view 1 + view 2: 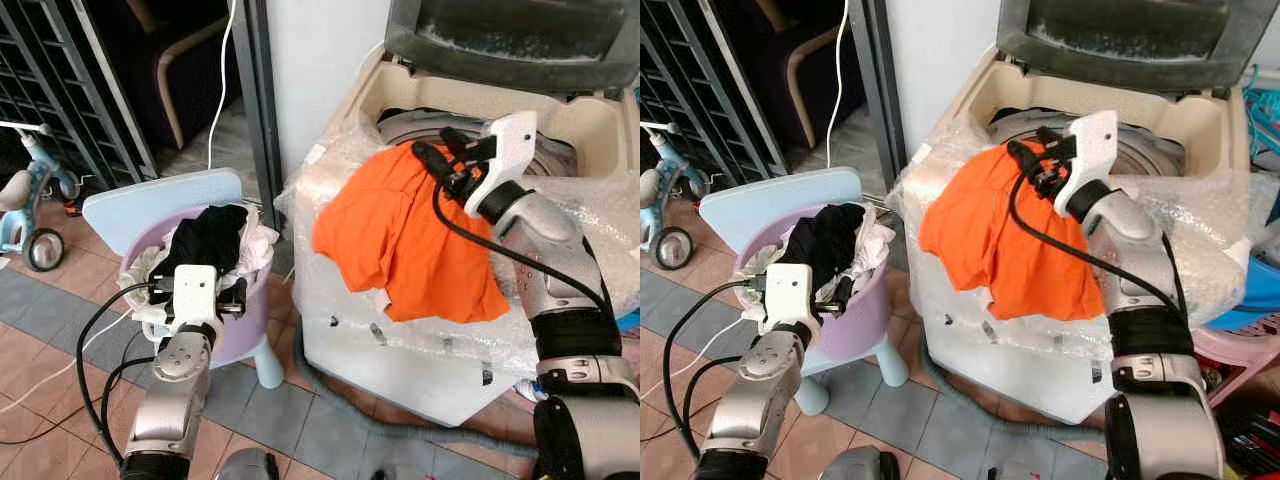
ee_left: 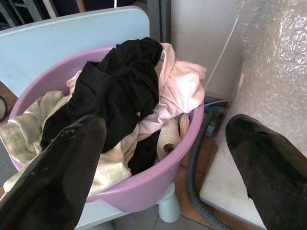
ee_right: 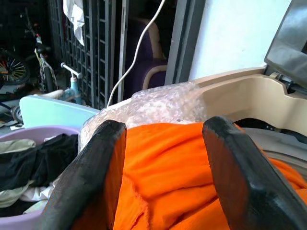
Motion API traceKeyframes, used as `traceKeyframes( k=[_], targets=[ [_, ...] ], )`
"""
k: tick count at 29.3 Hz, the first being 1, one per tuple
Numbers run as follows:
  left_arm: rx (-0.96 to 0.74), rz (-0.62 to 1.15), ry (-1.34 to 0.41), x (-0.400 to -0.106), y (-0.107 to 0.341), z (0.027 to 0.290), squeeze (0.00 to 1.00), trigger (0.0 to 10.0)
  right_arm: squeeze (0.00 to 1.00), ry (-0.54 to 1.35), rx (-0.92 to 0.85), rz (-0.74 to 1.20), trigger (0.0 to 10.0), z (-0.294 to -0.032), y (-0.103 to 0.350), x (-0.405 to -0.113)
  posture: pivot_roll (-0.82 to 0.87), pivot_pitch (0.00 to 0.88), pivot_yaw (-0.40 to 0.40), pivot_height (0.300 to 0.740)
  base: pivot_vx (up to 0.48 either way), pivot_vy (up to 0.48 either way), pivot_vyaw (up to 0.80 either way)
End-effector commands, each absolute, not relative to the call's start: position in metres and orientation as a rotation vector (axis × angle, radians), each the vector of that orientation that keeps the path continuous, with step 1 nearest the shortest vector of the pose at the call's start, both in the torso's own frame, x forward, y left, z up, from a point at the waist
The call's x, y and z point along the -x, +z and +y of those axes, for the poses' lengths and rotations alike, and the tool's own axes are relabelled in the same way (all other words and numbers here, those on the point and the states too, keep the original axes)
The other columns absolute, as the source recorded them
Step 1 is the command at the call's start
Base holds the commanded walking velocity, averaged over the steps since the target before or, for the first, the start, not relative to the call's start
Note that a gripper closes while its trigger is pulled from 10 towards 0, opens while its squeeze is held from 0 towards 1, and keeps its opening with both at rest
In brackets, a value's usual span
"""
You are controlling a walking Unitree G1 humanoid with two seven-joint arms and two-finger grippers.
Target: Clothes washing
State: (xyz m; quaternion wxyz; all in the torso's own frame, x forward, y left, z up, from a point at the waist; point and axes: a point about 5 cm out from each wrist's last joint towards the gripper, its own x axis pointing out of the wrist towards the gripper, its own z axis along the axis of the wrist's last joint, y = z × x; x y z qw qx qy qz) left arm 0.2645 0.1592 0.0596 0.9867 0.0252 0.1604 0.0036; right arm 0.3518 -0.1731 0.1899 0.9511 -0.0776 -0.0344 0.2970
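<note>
Orange garment (image 1: 405,235) lies draped over the washing machine (image 1: 560,130) rim, half out of the drum. Right gripper (image 1: 440,160) hovers above it, fingers apart (nothing held). Left gripper (image 2: 168,163), open, faces the purple basin (image 2: 158,177), likely for the next piece.

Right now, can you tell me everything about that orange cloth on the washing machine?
The orange cloth is a soft, crumpled garment, bright and plain. It lies draped over the front edge of the open washing machine, on the bubble wrap covering the machine's front, with one end reaching toward the drum and the rest hanging down outside. The right gripper is at its top end with jaws open, so it is not pinched.
</note>
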Motion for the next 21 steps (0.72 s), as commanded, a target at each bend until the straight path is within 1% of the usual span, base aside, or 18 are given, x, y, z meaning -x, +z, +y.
traceKeyframes(
  k=[1,2,3,6,7,8,9,11,12,21],
  targets=[
    [-0.061,0.320,0.014,-0.265,0.062,0.162,0.00,10.0,0.53,0.615,0.307,-0.003,10.0,-0.172,0.180,-0.349,-0.05,0.020,0.037,0.740,0.000,0.000,0.00],
    [-0.061,0.320,0.020,-0.265,0.062,0.162,0.00,10.0,0.16,0.578,0.410,0.065,10.0,-0.176,0.166,-0.349,-0.05,0.021,0.035,0.740,0.000,0.000,0.00],
    [-0.059,0.320,0.023,-0.265,0.062,0.163,0.00,10.0,0.00,0.548,0.445,0.089,10.0,-0.179,0.161,-0.350,-0.05,0.021,0.035,0.740,0.000,0.000,0.00],
    [-0.058,0.319,0.027,-0.264,0.062,0.164,0.00,10.0,0.00,0.551,0.529,0.138,10.0,-0.180,0.150,-0.347,-0.05,0.021,0.034,0.740,0.000,0.000,0.00],
    [-0.059,0.319,0.027,-0.264,0.062,0.164,0.00,10.0,0.00,0.575,0.554,0.159,7.5,-0.178,0.146,-0.344,-0.05,0.021,0.034,0.740,0.000,0.000,0.00],
    [-0.060,0.319,0.027,-0.264,0.063,0.164,0.00,10.0,0.00,0.589,0.568,0.172,7.5,-0.176,0.143,-0.343,-0.05,0.021,0.034,0.740,0.000,0.000,0.00],
    [-0.060,0.319,0.026,-0.265,0.063,0.164,0.00,10.0,0.00,0.599,0.577,0.180,3.9,-0.175,0.141,-0.341,-0.05,0.021,0.034,0.740,0.000,0.000,0.00],
    [-0.061,0.319,0.026,-0.265,0.063,0.164,0.00,10.0,0.00,0.604,0.577,0.183,3.9,-0.174,0.140,-0.341,-0.05,0.021,0.034,0.740,0.000,0.000,0.00],
    [-0.062,0.321,0.023,-0.265,0.062,0.164,0.00,10.0,0.00,0.599,0.580,0.195,0.0,-0.174,0.139,-0.341,-0.05,0.021,0.038,0.740,0.000,0.000,0.00],
    [-0.064,0.325,0.014,-0.265,0.062,0.162,0.00,10.0,0.00,0.533,0.569,0.217,0.0,-0.180,0.137,-0.346,-0.05,0.021,0.037,0.740,0.000,0.000,0.00]
  ],
)
